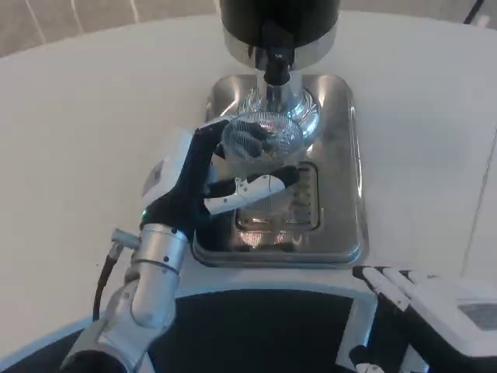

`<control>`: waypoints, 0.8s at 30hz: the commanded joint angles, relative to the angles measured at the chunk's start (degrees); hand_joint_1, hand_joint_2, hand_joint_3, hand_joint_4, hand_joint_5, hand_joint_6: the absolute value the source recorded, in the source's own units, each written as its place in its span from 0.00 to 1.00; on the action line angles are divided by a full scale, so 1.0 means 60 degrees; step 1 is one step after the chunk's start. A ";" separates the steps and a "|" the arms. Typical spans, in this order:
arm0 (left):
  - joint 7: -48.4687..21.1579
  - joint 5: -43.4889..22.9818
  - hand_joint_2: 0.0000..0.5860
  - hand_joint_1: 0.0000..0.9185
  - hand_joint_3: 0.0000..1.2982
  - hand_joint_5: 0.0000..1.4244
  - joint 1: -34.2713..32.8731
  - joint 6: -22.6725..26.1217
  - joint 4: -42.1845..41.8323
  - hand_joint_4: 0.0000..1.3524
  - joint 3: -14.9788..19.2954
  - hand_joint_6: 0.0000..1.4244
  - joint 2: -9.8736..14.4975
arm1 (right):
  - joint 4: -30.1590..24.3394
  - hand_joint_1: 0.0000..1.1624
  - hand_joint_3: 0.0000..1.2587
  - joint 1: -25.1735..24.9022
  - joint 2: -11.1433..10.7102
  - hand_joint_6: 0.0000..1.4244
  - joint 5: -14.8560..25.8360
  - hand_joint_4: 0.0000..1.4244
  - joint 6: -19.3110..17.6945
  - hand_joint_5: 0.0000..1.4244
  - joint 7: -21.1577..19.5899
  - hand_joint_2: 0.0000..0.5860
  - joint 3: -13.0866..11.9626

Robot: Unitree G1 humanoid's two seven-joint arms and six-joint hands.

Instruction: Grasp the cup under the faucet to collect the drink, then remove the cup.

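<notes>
A clear plastic cup is held above the steel drip tray, directly beneath the black faucet of the drink dispenser. My left hand reaches in from the left and grips the cup, with dark fingers wrapped around its far side and a white finger stretched across below it. Whether liquid is in the cup I cannot make out. My right hand lies low at the bottom right, near the table edge, apart from the tray, holding nothing; its fingers are spread wide open.
The tray has a slotted grate near its front. White table spreads wide to the left and right of the dispenser. The dark front edge of the table runs along the bottom.
</notes>
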 commanded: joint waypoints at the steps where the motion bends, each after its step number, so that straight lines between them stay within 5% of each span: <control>1: -0.0088 -0.0114 0.00 0.57 0.61 0.80 -0.0190 0.0041 0.0210 0.67 -0.0067 0.93 -0.0037 | 0.0047 0.21 0.00 0.0137 0.0083 0.00 0.0011 0.00 -0.0032 0.00 0.0009 0.84 -0.0078; 9: 0.0171 0.0182 0.07 0.34 0.40 0.63 -0.0245 -0.0009 0.0290 0.45 -0.0299 0.83 0.0050 | 0.0250 0.20 0.00 -0.0014 0.0069 0.00 0.0179 0.00 0.0050 0.00 0.0003 0.85 -0.0194; 14: 0.0510 0.0315 0.08 0.31 0.32 0.46 -0.0240 -0.0036 0.0290 0.30 -0.0533 0.66 0.0175 | 0.0429 0.20 0.00 -0.0143 0.0012 0.00 0.0311 0.00 0.0066 0.00 -0.0032 0.85 -0.0303; 24: 0.1060 0.0538 0.08 0.26 0.28 0.29 -0.0224 -0.0194 0.0209 0.20 -0.0722 0.36 0.0396 | 0.0704 0.20 0.00 -0.0376 -0.0006 0.00 0.0353 0.00 0.0095 0.00 -0.0096 0.84 -0.0280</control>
